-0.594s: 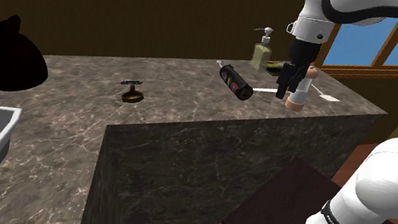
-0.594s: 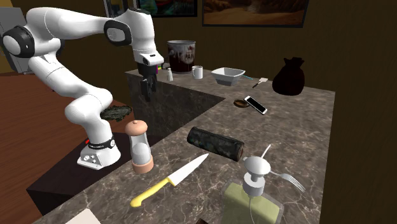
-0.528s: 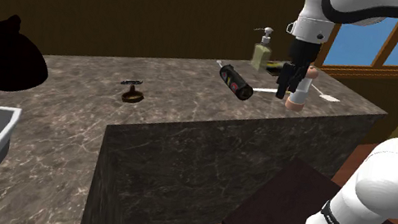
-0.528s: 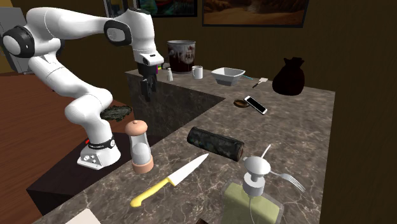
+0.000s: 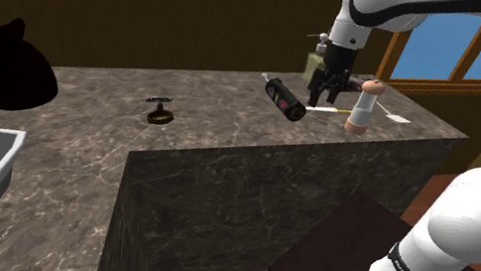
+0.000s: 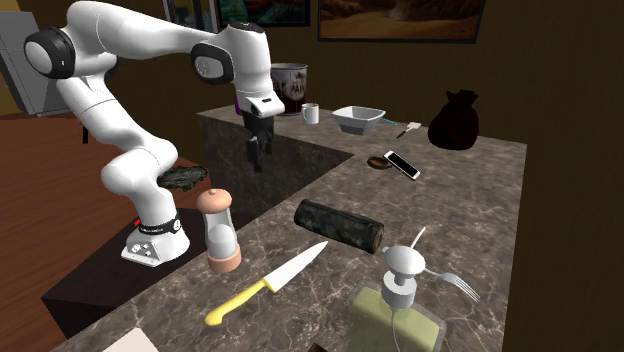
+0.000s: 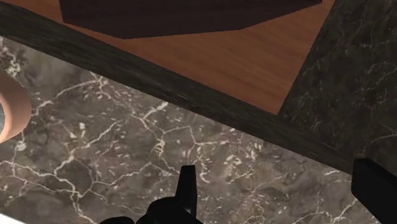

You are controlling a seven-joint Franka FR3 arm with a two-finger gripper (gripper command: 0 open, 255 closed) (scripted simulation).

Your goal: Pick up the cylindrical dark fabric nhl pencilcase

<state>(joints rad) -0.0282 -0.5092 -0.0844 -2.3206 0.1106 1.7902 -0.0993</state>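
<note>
The gripper [image 5: 317, 94] hangs above the marble counter [image 5: 76, 142], its fingers [image 7: 186, 186] spread wide with only bare stone between them. The dark pencil case [image 6: 340, 225] lies on its side on the counter, just beside the gripper and seemingly untouched, near a pepper mill [image 6: 218, 230] and a knife [image 6: 268, 285].

Dark mottled pencilcase [image 6: 338, 226]; white-veined grey counter [image 6: 470, 200]

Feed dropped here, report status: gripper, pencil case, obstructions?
Gripper open, empty, over counter. Pencil case lying on counter, untouched. Grinder upright beside gripper, knife nearby.
</note>
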